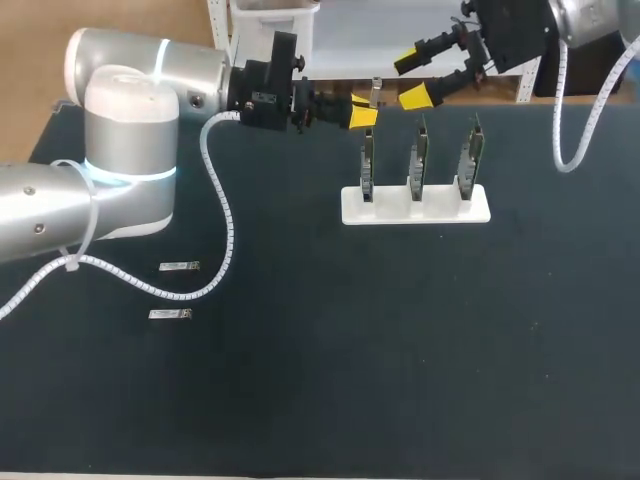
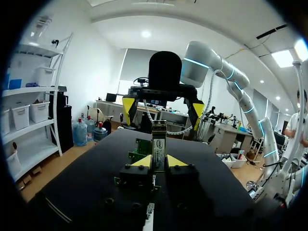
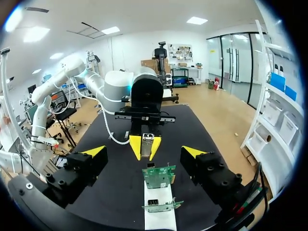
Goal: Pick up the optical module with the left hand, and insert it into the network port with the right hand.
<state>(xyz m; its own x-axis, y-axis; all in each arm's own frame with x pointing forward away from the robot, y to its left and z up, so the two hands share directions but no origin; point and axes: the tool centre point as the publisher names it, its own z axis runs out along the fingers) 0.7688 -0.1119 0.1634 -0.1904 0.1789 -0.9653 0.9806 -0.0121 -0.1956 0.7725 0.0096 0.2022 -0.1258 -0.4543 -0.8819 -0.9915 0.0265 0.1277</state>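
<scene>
At the left of the dark tabletop (image 1: 350,350), a loose module (image 1: 179,266) lies flat, and a second loose module (image 1: 170,314) lies near it, closer to the front edge. Both have their long axis across the tabletop, from left to right.

The left arm (image 1: 130,150) comes in above them and stretches to the right along the far side of the tabletop. The left hand (image 1: 363,113) is clamped on the optical module (image 2: 159,142), with one yellow tip on each side of it. The long axis of the module stands upright, across the fingers. Its free end sticks out past the tips and points up. From the right wrist view the module is seen upright between the tips.

The right hand hangs just to the right of this free end, and its fingers are wide apart and touch nothing.

Nearer to the front, under both hands, a white base (image 1: 440,212) lies on the tabletop. Three green boards (image 1: 420,160) stand upright in it in one row. The held module is above the far side of the leftmost board and is apart from it.
</scene>
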